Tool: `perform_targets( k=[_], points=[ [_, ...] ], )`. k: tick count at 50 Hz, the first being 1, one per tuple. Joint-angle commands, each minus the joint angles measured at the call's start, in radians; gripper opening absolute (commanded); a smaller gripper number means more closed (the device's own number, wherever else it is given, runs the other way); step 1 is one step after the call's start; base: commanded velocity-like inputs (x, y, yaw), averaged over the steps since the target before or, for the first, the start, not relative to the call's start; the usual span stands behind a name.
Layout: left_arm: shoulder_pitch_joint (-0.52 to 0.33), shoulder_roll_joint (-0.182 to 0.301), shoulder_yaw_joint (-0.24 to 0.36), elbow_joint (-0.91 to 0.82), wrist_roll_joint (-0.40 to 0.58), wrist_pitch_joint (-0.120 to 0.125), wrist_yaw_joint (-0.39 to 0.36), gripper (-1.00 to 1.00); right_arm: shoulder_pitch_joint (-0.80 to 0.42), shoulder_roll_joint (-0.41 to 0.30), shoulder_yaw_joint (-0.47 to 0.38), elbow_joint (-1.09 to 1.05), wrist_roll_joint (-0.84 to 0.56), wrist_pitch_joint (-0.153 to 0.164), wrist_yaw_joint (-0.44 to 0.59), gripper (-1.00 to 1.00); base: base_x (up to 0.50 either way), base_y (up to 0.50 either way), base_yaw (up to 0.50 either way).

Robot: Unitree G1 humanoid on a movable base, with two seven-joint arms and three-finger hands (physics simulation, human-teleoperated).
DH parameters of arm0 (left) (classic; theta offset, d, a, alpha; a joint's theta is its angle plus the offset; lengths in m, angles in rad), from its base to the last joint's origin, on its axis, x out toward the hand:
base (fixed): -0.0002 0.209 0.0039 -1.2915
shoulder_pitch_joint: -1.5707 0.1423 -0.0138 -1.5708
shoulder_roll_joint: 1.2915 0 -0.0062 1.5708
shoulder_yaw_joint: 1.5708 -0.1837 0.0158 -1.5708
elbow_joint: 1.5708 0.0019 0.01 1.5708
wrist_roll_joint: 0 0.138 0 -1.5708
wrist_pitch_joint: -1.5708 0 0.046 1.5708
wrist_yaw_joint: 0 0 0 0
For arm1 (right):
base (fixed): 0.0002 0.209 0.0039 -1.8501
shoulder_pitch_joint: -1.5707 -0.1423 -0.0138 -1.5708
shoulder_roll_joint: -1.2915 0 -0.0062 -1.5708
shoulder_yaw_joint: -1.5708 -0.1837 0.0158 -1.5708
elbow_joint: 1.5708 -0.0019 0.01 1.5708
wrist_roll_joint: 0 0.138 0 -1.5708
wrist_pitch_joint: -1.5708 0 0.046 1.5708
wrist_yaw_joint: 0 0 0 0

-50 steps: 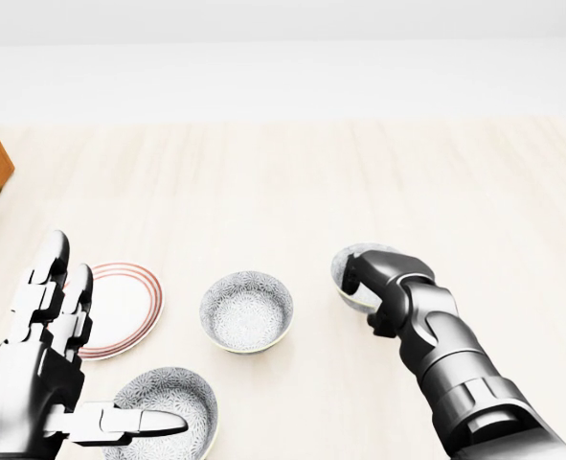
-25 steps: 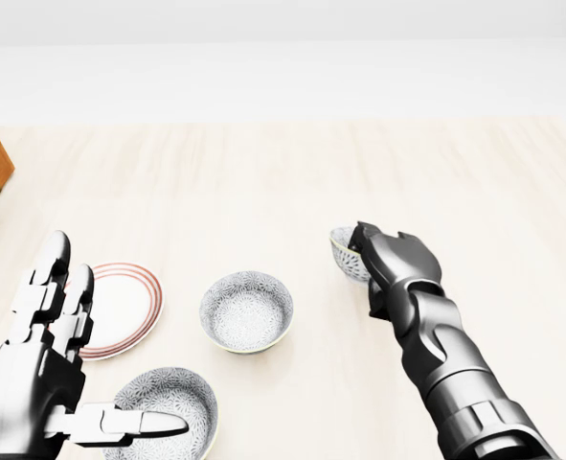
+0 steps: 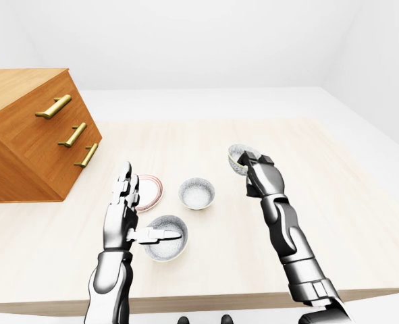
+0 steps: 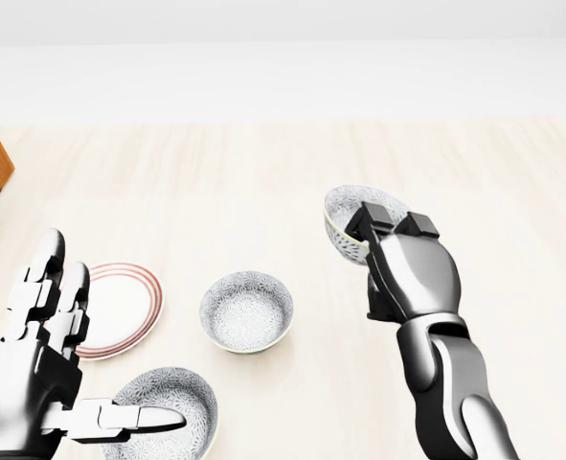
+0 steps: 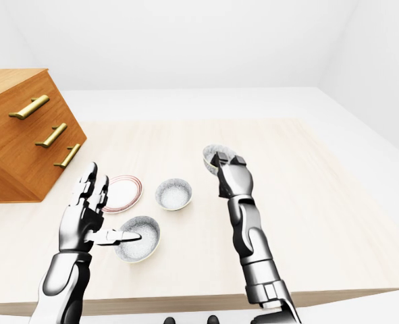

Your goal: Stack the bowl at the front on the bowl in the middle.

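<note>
Bowl (image 4: 345, 215) gripped by right hand (image 4: 412, 268), seemingly airborne; plate (image 4: 124, 307) beside middle bowl (image 4: 247, 311)

We see the lifted bowl (image 4: 345, 218) raised clear of the tabletop (image 4: 263, 172), gripped at its rim by the fingers of the right hand (image 4: 412, 268); it is small and white, with a fine grey pattern inside and a pale yellowish rim; it looks slightly tilted, its inside showing in the head view; the hand hides its right part. The middle bowl (image 4: 247, 310) carries the same pattern; it sits upright on the wood, below and left of the lifted bowl, apart from it.
</note>
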Motion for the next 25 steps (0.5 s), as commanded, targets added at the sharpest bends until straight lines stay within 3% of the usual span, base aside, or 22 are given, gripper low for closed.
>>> perform_targets(
  k=[1,3,6,7,9,11,25],
  points=[
    [0.002,0.0,0.003,-0.003,-0.001,0.0,0.001,1.0,0.11,0.034,0.027,-0.228,-0.139,-0.044,0.02,-1.0,0.0,0.0,0.0],
    [0.002,-0.001,0.004,-0.003,-0.001,-0.001,0.001,1.0,0.118,0.037,0.038,-0.244,-0.144,-0.09,0.022,-1.0,0.0,0.0,0.0],
    [0.004,-0.001,0.0,-0.001,0.002,-0.004,0.001,1.0,0.119,0.048,0.048,-0.257,-0.165,-0.119,0.041,-1.0,0.0,0.0,0.0],
    [0.005,-0.001,-0.001,-0.002,0.003,-0.005,0.001,1.0,0.119,0.046,0.051,-0.253,-0.167,-0.143,0.044,-1.0,0.0,0.0,0.0],
    [0.005,-0.001,-0.002,-0.001,0.004,-0.007,0.001,1.0,0.118,0.058,0.051,-0.253,-0.177,-0.142,0.047,-1.0,0.0,0.0,0.0],
    [0.003,-0.001,-0.002,0.002,0.004,-0.006,0.001,1.0,0.118,0.061,0.062,-0.253,-0.177,-0.17,0.065,-1.0,0.0,0.0,0.0],
    [0.001,0.001,0.001,0.012,0.002,-0.013,-0.002,1.0,0.088,0.112,0.128,-0.192,-0.248,-0.172,0.099,-1.0,0.0,0.0,0.0]
  ],
)
